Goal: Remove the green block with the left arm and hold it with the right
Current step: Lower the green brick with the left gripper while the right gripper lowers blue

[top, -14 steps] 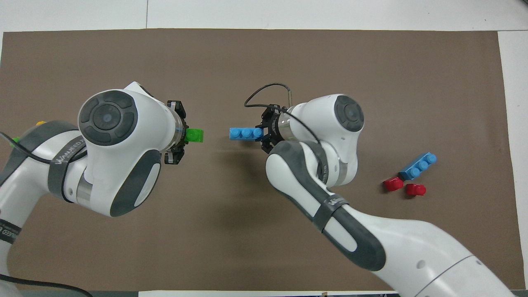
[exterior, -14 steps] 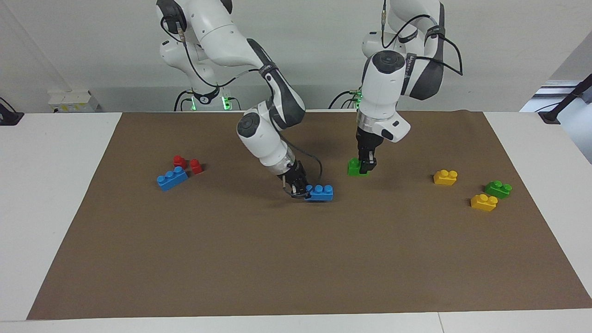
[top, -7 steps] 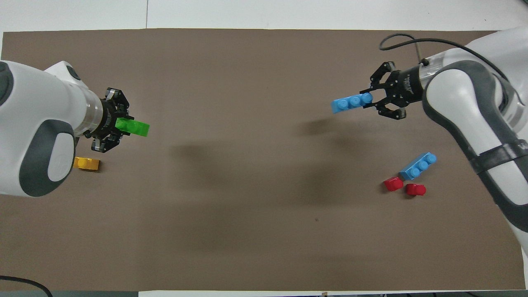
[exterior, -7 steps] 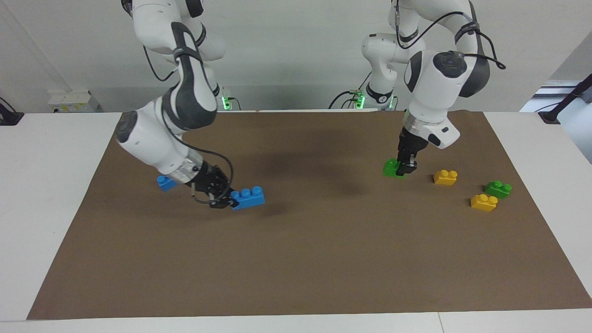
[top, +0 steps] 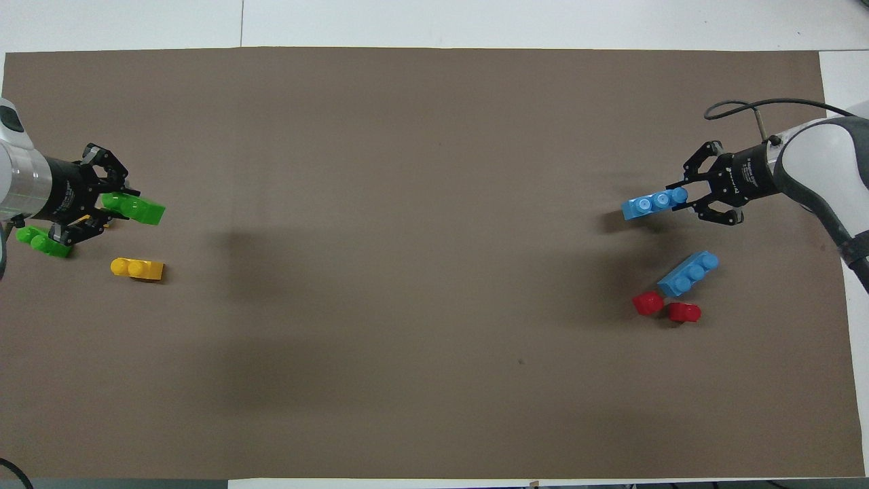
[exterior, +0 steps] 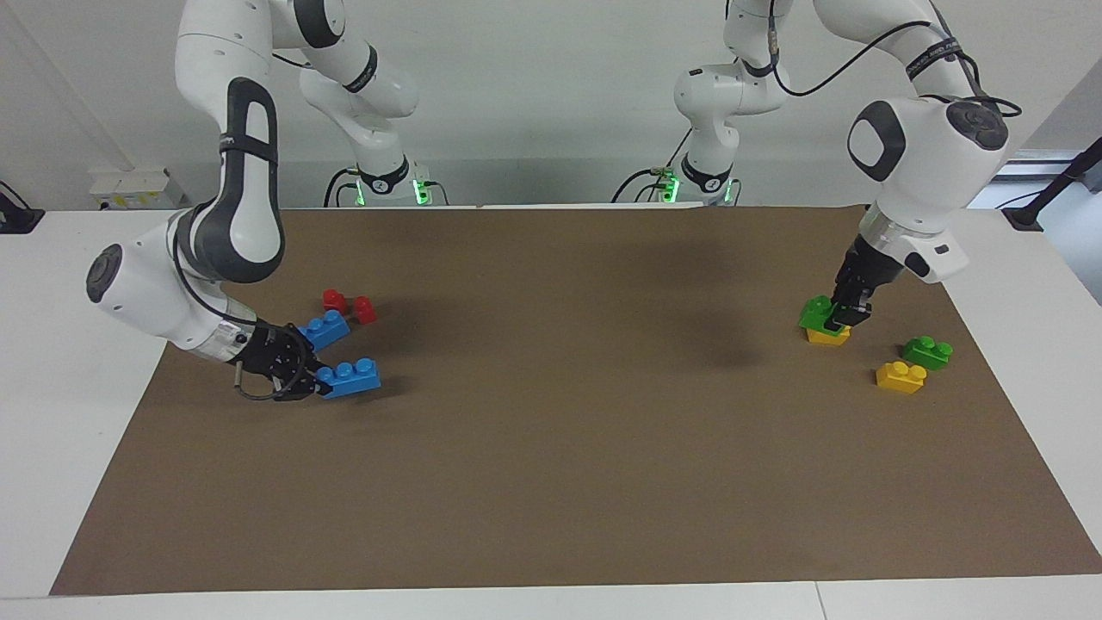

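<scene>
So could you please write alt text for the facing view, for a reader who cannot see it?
The left pincer holds a green block over a yellow brick at the left arm's end of a brown mat, while the right pincer holds a blue brick at the other end. Another blue brick and two red pieces lie close by.

- A mat (exterior: 551, 482) covers most of the table (exterior: 77, 284).
- Toward the left arm's end, three two-stud bricks lie on the mat: the nearest brick (exterior: 828, 337) to the robots, the middle brick (exterior: 927, 351), and the farthest brick (exterior: 900, 377) just beside it.
- The left gripper (exterior: 833, 320) holds the held two-stud brick (exterior: 814, 312) high over the mat, clear of the nearest brick.
- Toward the right arm's end, the right gripper (exterior: 314, 383) holds the held three-stud brick (exterior: 349, 377) low over the mat.
- The lying three-stud brick (exterior: 325, 329) sits close by, with two single-stud pieces (exterior: 334, 300) just beside it, nearer to the robots.
</scene>
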Robot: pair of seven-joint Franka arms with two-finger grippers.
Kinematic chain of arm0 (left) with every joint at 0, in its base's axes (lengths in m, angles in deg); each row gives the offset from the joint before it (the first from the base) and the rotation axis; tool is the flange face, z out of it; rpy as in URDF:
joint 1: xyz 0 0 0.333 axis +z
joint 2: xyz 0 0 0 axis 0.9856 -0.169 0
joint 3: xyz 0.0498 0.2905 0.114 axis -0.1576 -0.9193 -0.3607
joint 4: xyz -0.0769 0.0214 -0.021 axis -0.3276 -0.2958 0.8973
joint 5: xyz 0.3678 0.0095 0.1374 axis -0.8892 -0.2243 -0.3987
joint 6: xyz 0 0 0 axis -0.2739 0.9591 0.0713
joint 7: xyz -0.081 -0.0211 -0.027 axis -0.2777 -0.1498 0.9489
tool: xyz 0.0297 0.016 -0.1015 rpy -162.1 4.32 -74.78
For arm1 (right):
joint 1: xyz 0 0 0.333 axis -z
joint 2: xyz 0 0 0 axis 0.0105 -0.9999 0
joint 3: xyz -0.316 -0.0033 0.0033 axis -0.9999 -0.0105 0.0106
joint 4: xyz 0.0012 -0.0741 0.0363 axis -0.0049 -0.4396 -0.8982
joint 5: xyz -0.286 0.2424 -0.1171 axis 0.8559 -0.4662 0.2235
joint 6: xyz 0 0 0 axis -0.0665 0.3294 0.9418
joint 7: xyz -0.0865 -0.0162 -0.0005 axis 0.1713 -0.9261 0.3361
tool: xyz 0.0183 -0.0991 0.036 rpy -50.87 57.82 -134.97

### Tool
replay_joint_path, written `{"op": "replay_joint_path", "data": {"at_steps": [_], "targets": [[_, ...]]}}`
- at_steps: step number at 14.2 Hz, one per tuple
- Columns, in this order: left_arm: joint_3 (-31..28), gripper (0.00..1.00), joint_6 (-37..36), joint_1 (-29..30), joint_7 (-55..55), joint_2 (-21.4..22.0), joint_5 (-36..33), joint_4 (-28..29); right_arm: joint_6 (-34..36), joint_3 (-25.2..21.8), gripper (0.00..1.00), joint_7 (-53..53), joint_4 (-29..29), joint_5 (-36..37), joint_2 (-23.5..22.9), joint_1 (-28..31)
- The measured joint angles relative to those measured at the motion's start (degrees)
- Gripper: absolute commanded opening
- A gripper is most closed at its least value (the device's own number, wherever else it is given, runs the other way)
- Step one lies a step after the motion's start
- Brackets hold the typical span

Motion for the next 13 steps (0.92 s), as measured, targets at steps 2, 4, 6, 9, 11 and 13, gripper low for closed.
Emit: {"op": "replay_joint_path", "data": {"at_steps": [2,4,6,9,11,13], "targets": [[0.0,0.00,2.1,0.8,-2.3,-2.4,0.0,0.1,0.0,0.0,0.00,-0.6,-1.7,0.0,-0.1,1.1],[0.0,0.00,5.0,1.3,-4.0,-5.0,0.0,0.1,0.0,0.1,0.00,-0.7,-2.6,-0.1,-0.1,1.2],[0.0,0.00,8.3,1.6,-4.5,-7.2,0.0,0.0,-0.1,0.2,0.00,-0.7,-3.1,-0.5,-0.1,1.2],[0.0,0.00,12.0,2.1,-5.4,-10.7,-0.5,-0.2,-1.0,0.3,0.00,-0.6,-3.9,-0.6,-0.1,1.2],[0.0,0.00,12.9,2.1,-5.5,-13.6,-0.8,-1.2,-1.7,0.3,0.40,-0.6,-4.5,-0.6,-0.1,1.2],[0.0,0.00,13.5,2.1,-5.5,-16.1,-1.3,-2.5,-2.2,0.3,0.93,-0.6,-4.8,-0.6,-0.1,1.2]]}}
